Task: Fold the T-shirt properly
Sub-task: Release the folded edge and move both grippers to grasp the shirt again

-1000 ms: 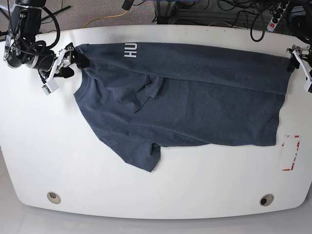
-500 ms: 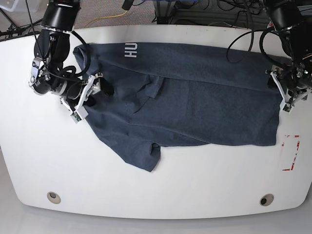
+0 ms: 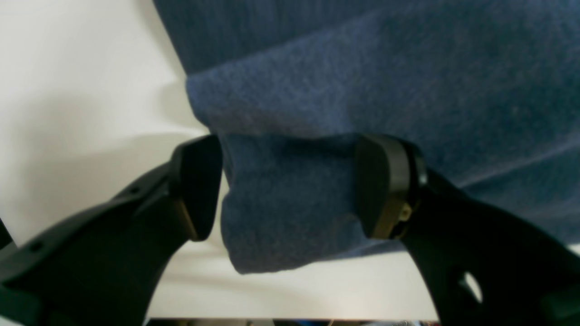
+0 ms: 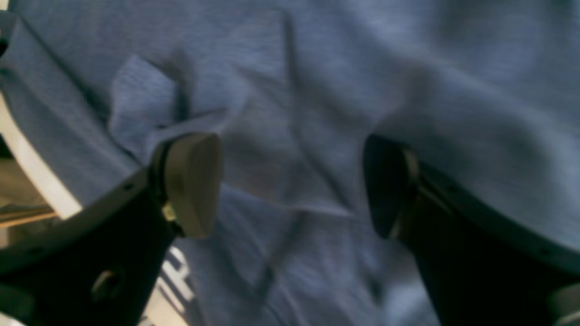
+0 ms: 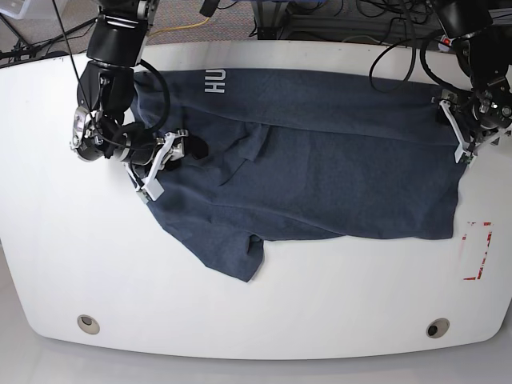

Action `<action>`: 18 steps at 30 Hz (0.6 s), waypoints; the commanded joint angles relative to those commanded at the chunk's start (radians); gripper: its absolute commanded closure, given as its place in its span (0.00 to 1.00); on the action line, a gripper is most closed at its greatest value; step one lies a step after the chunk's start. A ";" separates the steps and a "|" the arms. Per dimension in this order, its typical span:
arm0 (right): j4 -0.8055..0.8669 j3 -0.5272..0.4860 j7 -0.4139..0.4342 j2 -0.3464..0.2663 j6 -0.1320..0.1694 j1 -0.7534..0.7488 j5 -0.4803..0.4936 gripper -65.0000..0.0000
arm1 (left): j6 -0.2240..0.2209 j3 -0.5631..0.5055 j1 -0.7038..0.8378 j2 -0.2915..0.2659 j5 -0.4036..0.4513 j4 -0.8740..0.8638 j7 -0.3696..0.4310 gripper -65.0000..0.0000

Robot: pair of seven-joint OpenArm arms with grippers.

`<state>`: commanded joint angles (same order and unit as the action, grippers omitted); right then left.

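"What's at the left of the frame?"

"The right end effector [image 4: 290, 185], above the T-shirt's [image 5: 320, 184] upper-left part. In its wrist view the fingers stand wide apart, rumpled cloth showing between them, nothing pinched. I can't tell whether the tips touch."

"And the T-shirt?"

"Across the middle of the frame on the pale surface [image 5: 72, 240], long axis running left to right with a slight drop to the right. White lettering [image 5: 214, 81] shows at the upper left, and a sleeve-like flap [image 5: 240, 260] points down at lower centre. That flap is nearer the right arm."

"What's at the right?"

"The left end effector [image 3: 290, 190], over the T-shirt's upper-right corner. It's wide open too, with cloth visible between the fingers but no grip on it. Contact is unclear there as well."

"So what does the next move turn on?"

"I'd say the upper long edge. The end effectors are near its opposite ends, and most of the cloth lies between them and towards the bottom of the frame. If they're to fold along that axis, each should close on its own end. The bunched layers on the left look likelier to slip or come up unevenly."
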<state>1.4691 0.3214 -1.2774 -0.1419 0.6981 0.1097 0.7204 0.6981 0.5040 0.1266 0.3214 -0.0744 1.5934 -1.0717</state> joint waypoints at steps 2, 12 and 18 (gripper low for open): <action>0.000 0.000 0.000 0.015 0.000 0.000 0.000 0.32 | 0.000 0.000 0.009 0.000 0.000 0.000 0.002 0.35; -0.002 -0.002 0.057 0.028 0.000 0.005 -0.009 1.00 | 0.000 0.000 0.035 0.000 0.000 -0.002 0.002 0.35; -0.002 0.003 0.084 -0.005 0.000 0.032 -0.009 1.00 | 0.000 0.000 0.035 0.000 0.002 -0.002 0.002 0.35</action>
<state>1.4676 0.3245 -1.1930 -0.1465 0.6981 0.1419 0.7112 0.6981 0.5040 0.1619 0.3214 -0.0729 1.5919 -1.0702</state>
